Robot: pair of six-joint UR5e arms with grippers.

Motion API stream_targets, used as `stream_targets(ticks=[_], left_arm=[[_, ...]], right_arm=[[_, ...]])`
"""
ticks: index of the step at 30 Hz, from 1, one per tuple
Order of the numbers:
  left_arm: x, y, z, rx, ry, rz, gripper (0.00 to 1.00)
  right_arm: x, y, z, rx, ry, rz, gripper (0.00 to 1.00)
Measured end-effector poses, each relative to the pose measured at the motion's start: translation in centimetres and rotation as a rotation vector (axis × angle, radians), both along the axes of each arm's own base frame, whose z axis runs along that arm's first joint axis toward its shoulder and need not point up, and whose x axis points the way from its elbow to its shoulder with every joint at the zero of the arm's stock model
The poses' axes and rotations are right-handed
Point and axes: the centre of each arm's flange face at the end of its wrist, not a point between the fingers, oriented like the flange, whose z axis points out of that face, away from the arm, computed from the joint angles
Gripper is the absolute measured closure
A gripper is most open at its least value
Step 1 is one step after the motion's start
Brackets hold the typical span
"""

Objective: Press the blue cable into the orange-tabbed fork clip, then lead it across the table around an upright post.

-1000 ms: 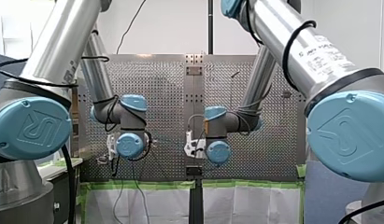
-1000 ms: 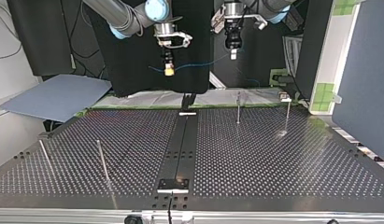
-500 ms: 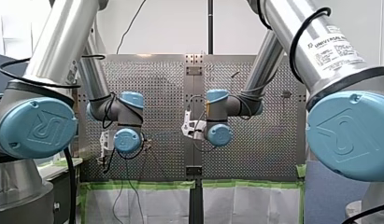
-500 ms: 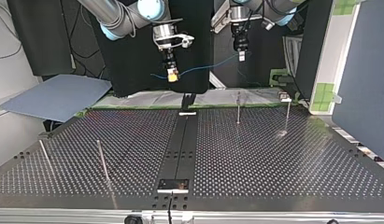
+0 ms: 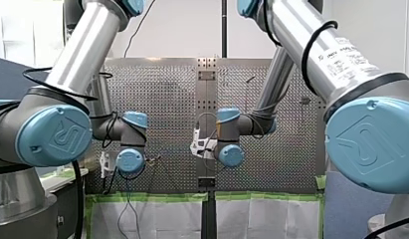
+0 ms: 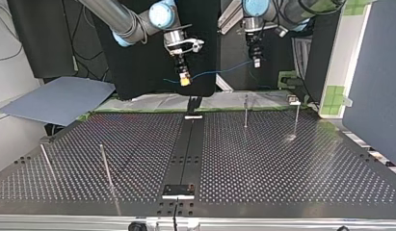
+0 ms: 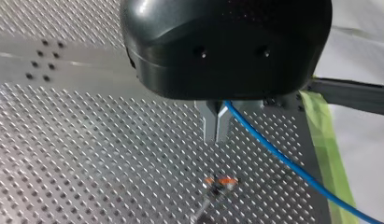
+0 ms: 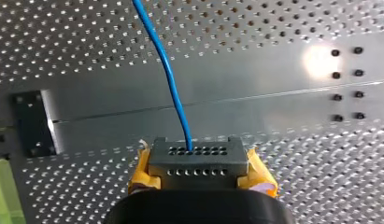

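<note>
The thin blue cable [image 6: 219, 71] hangs in the air between my two grippers, above the table's far edge in the top view. My left gripper [image 7: 216, 127], with metal fingers, is shut on the cable [image 7: 283, 161], which trails away beside it. Below and ahead of these fingers stands the orange-tabbed fork clip [image 7: 220, 182] on the perforated table. My right gripper [image 8: 192, 154], with yellow pads [image 8: 138, 179], is shut on the cable [image 8: 168, 79] too. In the top view my right gripper [image 6: 185, 80] is at the left and my left gripper [image 6: 256, 61] at the right.
Thin upright posts stand on the table: two at the top view's far right [image 6: 245, 110] [image 6: 296, 118], two at its near left [image 6: 106, 166] [image 6: 46, 161]. A black strip [image 6: 186, 149] runs down the middle. A blue-grey sheet [image 6: 56, 98] lies off the far left corner.
Both grippers have moved toward the top view's right and a little lower, carrying the blue cable with them. Both stay shut on it.
</note>
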Motion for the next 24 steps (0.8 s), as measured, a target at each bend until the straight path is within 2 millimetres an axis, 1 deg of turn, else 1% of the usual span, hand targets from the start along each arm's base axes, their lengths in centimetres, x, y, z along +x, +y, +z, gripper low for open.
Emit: stream_targets(ticks=[6,13,19,24], left_arm=[[1.4,1.1,-0.5,-0.005,0.002,0.005,1.0],[4.1,2.3,-1.2,-0.017,0.0,0.005,1.0],[6.4,2.2,-2.4,-0.042,-0.024,-0.01,1.0],[7.1,2.2,-4.0,-0.053,-0.02,-0.008,1.0]], right_arm=[[0.7,-0.7,-1.9,0.011,0.013,0.001,1.0],[2.0,-1.8,-4.0,0.027,0.025,0.016,1.0],[2.8,-3.0,-6.1,0.043,0.039,0.022,1.0],[2.5,-3.8,-8.3,0.062,0.056,0.015,1.0]])
